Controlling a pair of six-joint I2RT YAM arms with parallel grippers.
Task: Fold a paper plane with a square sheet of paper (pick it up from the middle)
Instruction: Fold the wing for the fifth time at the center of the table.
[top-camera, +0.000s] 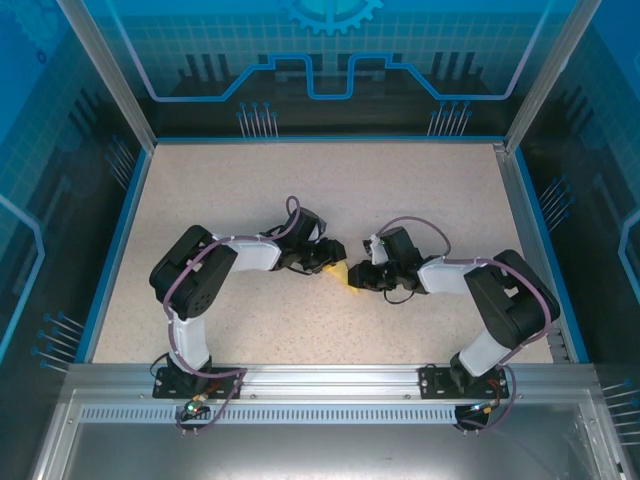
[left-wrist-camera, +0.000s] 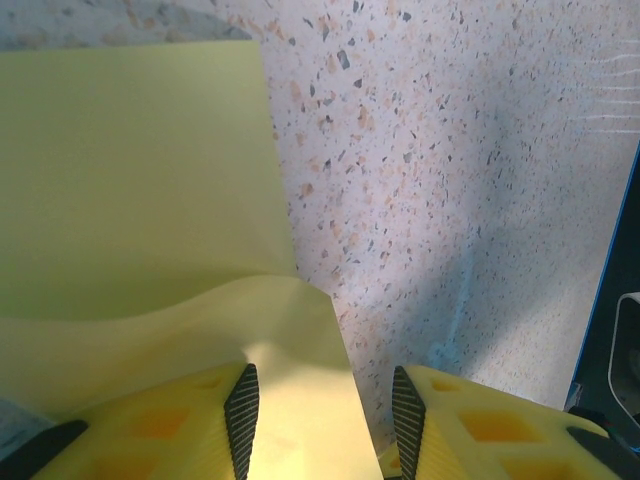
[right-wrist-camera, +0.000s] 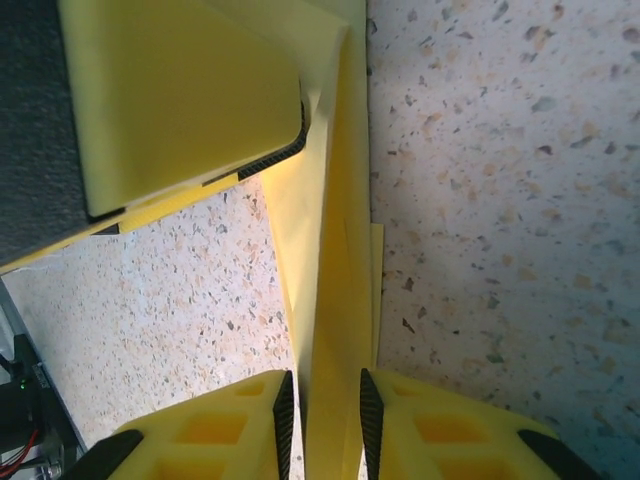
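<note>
The pale-yellow sheet of paper (top-camera: 341, 272) lies at mid-table between both grippers, folded into layers. In the left wrist view the paper (left-wrist-camera: 130, 180) lies flat, and one flap curls up between the jaws of my left gripper (left-wrist-camera: 323, 425). The flap rests against the left pad (left-wrist-camera: 242, 415) and stays clear of the right one, so the gripper is open. In the right wrist view the paper (right-wrist-camera: 340, 270) stands as a narrow folded ridge. My right gripper (right-wrist-camera: 326, 425) straddles it with the jaws slightly apart. The left gripper's finger (right-wrist-camera: 190, 100) touches the ridge's far end.
The speckled tabletop (top-camera: 250, 190) has free room all round the paper. A blue rim (top-camera: 112, 250) and a metal frame bound it. The two arms (top-camera: 200, 270) (top-camera: 500, 290) bend inward from their bases at the near edge.
</note>
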